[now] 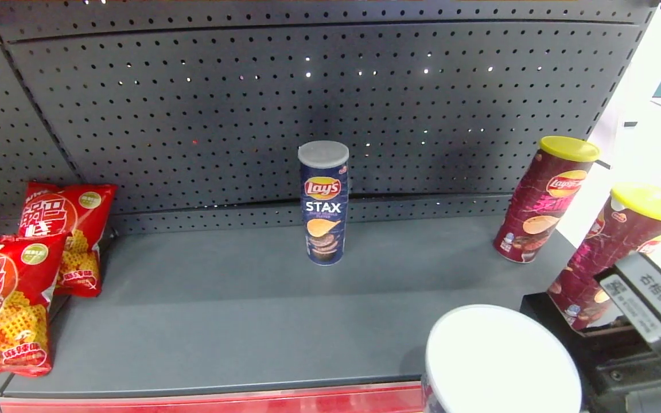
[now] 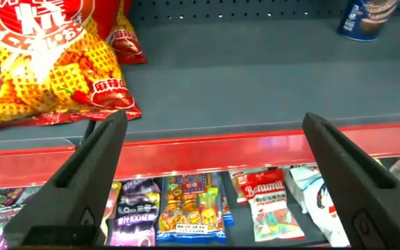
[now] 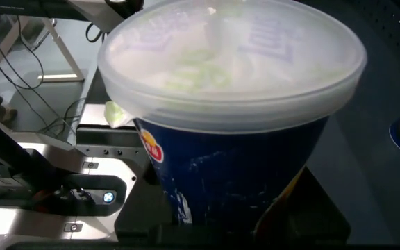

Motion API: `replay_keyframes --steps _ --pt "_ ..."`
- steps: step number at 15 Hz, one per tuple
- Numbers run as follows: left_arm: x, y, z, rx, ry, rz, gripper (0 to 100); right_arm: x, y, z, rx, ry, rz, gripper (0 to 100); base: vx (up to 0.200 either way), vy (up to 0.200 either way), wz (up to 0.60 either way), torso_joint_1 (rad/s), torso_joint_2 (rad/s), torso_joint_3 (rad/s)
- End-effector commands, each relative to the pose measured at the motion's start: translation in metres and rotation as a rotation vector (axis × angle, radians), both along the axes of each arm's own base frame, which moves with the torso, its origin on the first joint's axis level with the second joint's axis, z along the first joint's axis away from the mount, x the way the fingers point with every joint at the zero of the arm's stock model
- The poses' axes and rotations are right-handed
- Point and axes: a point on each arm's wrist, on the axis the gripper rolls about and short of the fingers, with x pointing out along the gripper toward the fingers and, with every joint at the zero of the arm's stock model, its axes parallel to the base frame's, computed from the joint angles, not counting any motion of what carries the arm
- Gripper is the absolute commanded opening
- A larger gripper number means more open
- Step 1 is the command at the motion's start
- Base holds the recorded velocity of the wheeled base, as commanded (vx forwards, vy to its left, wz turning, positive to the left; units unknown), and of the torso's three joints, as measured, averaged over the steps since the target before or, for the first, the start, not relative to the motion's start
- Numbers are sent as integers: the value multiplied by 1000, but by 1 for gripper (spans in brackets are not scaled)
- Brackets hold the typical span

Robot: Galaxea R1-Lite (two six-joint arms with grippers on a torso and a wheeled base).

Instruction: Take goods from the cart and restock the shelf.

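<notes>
Grey shelf with a perforated back panel and a red front edge; red snack bags sit at its left end, one behind the other; right claw is clenched around a blue can with a pale lid — held at the shelf's front edge, right side, lid up toward the head camera; maroon cans with yellow lids stand at the right end, one farther back, one nearer beside the right arm; a smaller blue can stands upright mid-shelf near the back, well apart from the rest; left claw is released — fingers spread wide, below the shelf's front edge, above small sweet packets on the lower level.
</notes>
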Motion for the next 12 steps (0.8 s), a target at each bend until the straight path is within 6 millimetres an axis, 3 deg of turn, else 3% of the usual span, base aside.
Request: replay_keyframes --steps 1,12 --pt "0 0 0 0 -1 0 100 -1 0 0 2 -1 1 0 0 0 0 0 0 0" --pt "0 0 0 -2 1 0 100 1 -3 7 19 -12 -20 0 0 0 0 0 0 0"
